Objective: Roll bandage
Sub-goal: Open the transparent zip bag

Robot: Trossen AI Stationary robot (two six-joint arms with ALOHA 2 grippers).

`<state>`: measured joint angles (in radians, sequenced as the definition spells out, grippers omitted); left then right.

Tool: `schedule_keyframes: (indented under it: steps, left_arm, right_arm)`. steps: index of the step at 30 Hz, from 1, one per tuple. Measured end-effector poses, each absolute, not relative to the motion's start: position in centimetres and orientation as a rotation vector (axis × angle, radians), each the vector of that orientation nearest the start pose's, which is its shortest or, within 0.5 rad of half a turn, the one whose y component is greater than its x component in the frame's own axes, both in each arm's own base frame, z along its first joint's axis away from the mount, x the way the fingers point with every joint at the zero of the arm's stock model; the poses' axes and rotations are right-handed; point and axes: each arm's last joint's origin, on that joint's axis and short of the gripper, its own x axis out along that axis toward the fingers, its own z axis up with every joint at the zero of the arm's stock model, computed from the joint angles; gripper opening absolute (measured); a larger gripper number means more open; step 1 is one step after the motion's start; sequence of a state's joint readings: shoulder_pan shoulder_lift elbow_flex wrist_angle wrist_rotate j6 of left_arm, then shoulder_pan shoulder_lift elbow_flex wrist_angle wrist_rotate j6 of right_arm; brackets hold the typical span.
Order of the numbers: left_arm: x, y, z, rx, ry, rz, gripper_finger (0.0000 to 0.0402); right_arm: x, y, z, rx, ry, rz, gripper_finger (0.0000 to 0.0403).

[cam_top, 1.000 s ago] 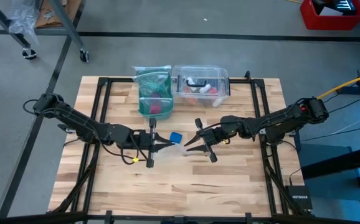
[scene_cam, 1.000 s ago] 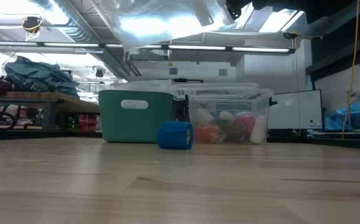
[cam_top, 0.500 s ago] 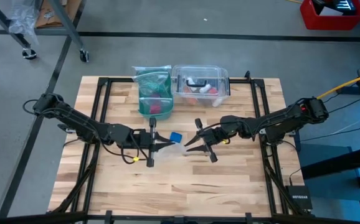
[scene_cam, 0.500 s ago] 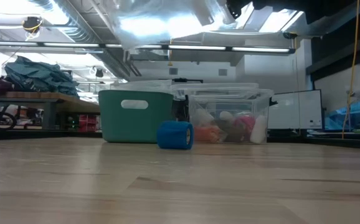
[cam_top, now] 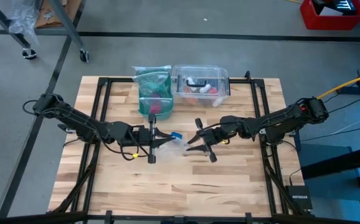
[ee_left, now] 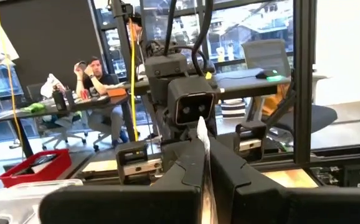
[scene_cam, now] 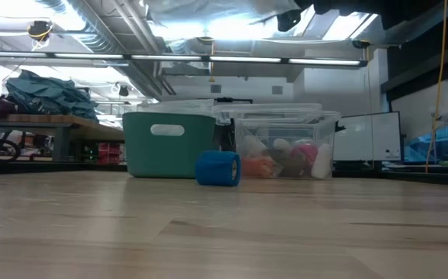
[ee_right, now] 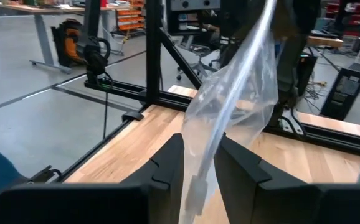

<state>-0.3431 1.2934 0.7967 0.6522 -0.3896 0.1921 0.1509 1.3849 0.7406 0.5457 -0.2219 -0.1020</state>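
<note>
Left arm's fingers [ee_right: 167, 163] pinching clear bag [ee_right: 230, 118]; bandage [cam_top: 175, 135] beside, untouched

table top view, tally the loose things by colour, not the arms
blue: 1, small blue fabric bandage roll
teal: 1, teal plastic bin
clear: 2, clear plastic lidded box, clear plastic zip bag
total: 4

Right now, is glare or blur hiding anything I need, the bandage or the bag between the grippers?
Low view: ceiling lights blow out the top, washing out the clear bag; the bandage is clear. Right wrist view: the bag is translucent but readable between the fingers. High view: the bandage shows small, no glare.
</note>
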Motion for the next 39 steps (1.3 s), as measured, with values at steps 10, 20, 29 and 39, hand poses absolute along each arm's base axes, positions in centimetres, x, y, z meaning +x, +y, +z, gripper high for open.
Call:
schedule_keyframes:
  steps: [10,20,29,39]
  left_arm:
    - [27.3,-8.3,31.2,0.136,-0.195,0.076,0.0]
    - [27.5,-8.3,30.6,0.128,-0.138,0.07,0.0]
    - [27.5,-8.6,30.2,0.166,-0.094,0.034,0.0]
    - [27.2,-9.7,29.0,0.214,0.005,-0.103,0.0]
  right_arm:
    - [29.4,5.0,24.8,-0.099,0.149,0.325,0.0055]
    - [29.4,4.9,24.7,-0.109,0.157,0.324,0.0037]
    - [29.4,4.9,24.8,-0.11,0.146,0.323,0.0055]
    - [29.5,5.0,25.6,-0.111,0.067,0.321,0.0055]
